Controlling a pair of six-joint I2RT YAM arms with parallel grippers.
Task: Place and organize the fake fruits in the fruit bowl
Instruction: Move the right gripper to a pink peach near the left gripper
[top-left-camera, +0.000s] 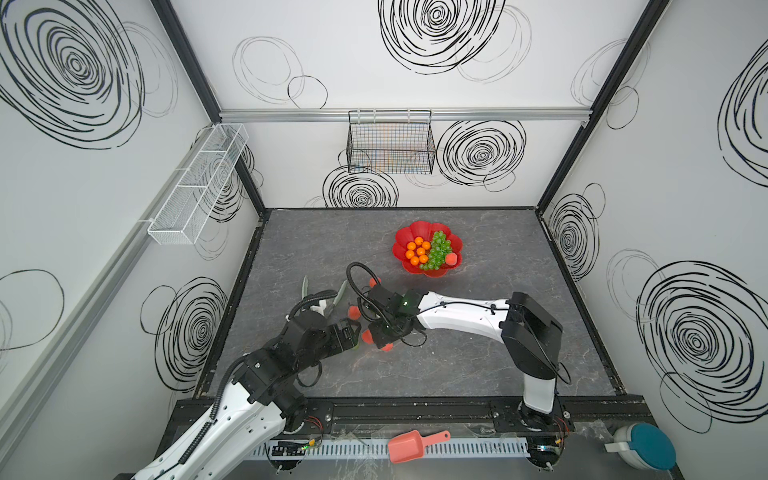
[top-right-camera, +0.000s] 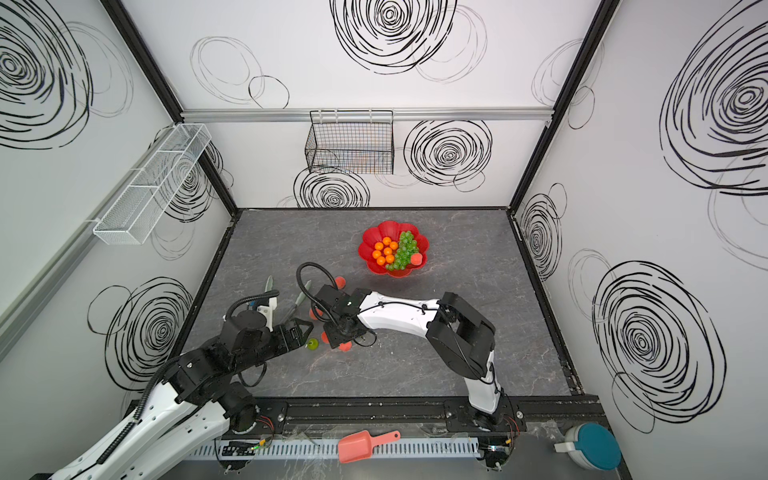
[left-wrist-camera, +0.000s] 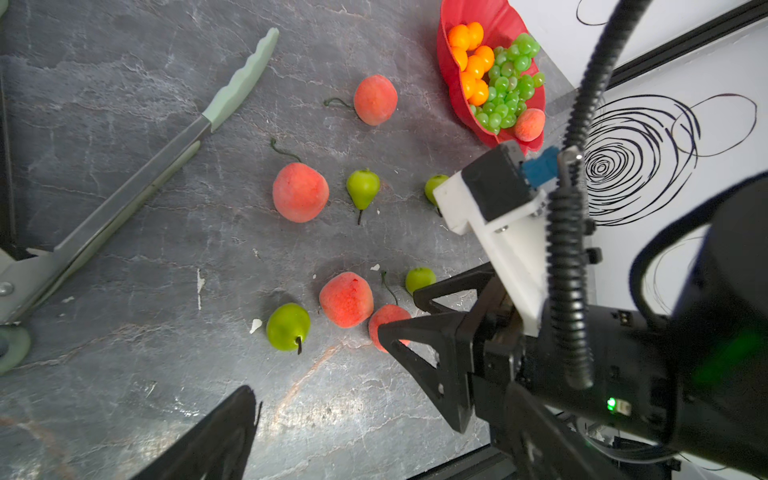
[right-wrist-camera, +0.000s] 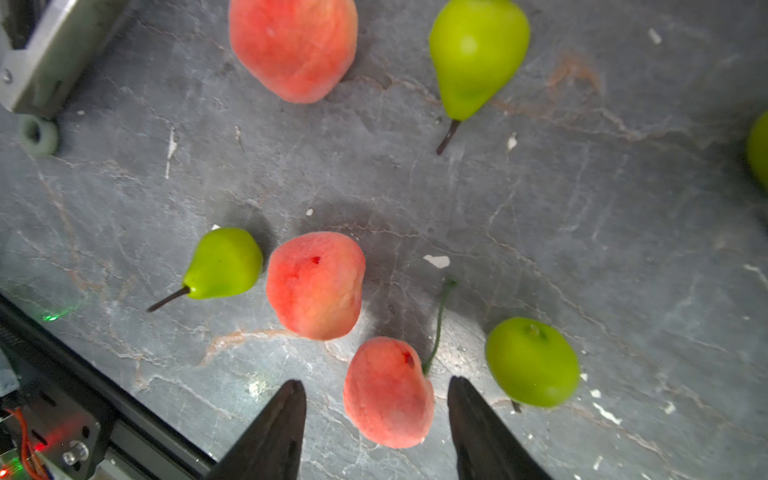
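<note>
Overhead pic of my 2-arm rig on a dark grey marbled tabletop (top-left-camera: 478, 332).

My R pincer (right-wrist-camera: 376, 380) is open, w/ jaws either side of a peach (right-wrist-camera: 388, 392) that has a thin green stem. Gaps show on both sides, so no grip; the peach lies on the tabletop. My L pincer (top-right-camera: 308, 334) looks open too & holds nothing. Only one finger shows in its wrist view; the other is hidden behind my R arm. A green pear (top-right-camera: 312, 344) lies just beside its tips.

The fruit bowl (top-left-camera: 417, 230), red & flower-shaped, sits just right of ctr in both top views, a bit above mid-height, well apart from both pincers. Inside it: orange balls (top-left-camera: 417, 250) clustered on its left side, a green grape bunch (top-left-camera: 438, 249) on its right, and a bowl peach (top-left-camera: 452, 259) at its lower-right rim.

Loose fruit lies left of ctr & below the bowl in both top views, mostly hidden under my arms. The L wrist view shows 4 peaches & 4 pears on the tabletop. Near the straddled peach is a second peach (right-wrist-camera: 316, 286), w/ a small pear (right-wrist-camera: 222, 264) just beside it, dark stem pointing away. A round-looking pear (right-wrist-camera: 532, 361), seen end-on, lies near the other jaw.

Tongs (left-wrist-camera: 243, 79) w/ pale green tips lie spread on the tabletop, left of the loose fruit in both top views.
</note>
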